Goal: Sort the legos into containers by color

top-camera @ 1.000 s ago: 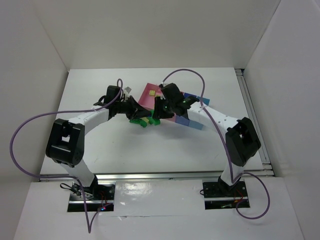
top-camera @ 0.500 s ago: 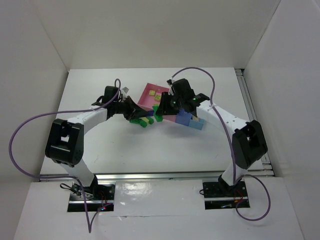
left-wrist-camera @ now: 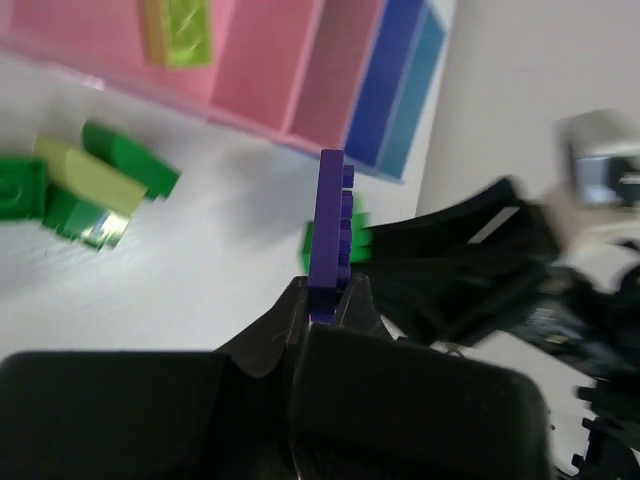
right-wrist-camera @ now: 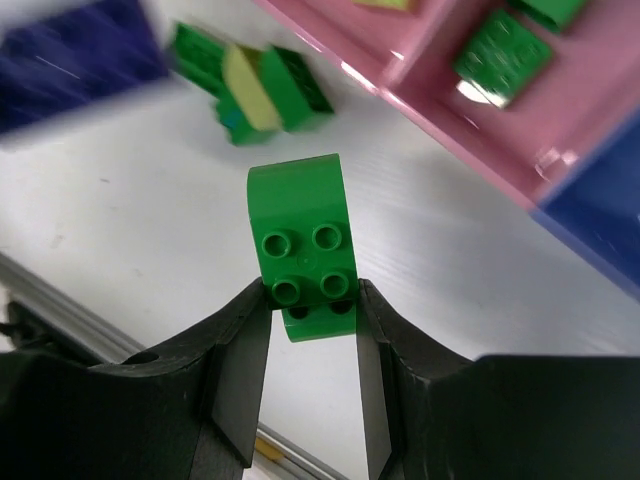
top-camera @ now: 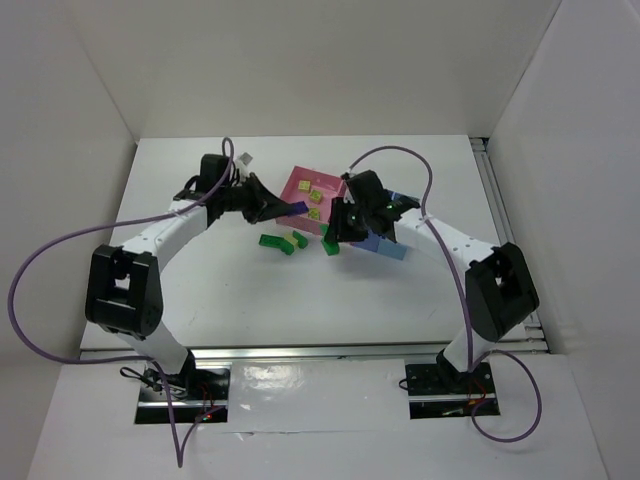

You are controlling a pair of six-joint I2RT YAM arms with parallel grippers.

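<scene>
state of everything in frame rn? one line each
left gripper, shut on purple brick, brick held on edge
right gripper, shut on green brick, studs towards the wrist camera
containers, open, partly filled
lime-yellow bricks, lying in a pink compartment
binned green piece, lying in a pink compartment
loose bricks, unsorted, lying on the table beside the containers

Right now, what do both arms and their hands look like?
Both arms have white link shells with bulky black joints. The left arm and right arm each trail a loose purple cable. The left hand and right hand are matte black, with two wedge-shaped fingers.
</scene>
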